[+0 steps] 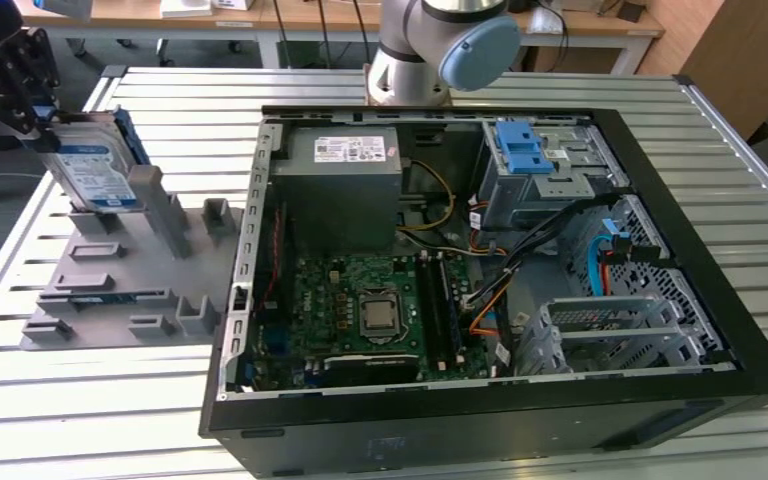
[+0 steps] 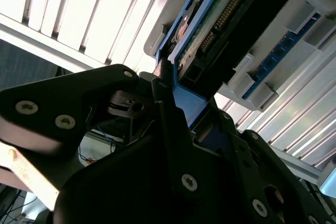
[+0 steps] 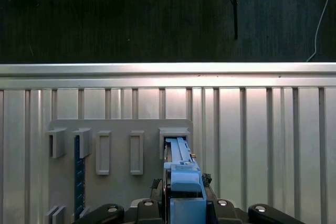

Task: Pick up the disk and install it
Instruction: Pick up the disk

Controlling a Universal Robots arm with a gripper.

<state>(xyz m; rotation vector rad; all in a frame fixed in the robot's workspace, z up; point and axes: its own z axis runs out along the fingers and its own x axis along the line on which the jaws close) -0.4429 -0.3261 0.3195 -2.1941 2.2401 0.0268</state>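
End effector pinches the disk by its blue edge rail, which the second wrist view shows close up. Exterior view gives the labelled face, upright at the grey rack on the slatted counter, left of the open computer case. First wrist view shows the disk edge-on.

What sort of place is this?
Probably a robotics lab or test workshop: a robot arm stands on a slatted metal table behind an opened desktop computer, and its claw grips a disk at a grey parts rack. Office desks stand behind.
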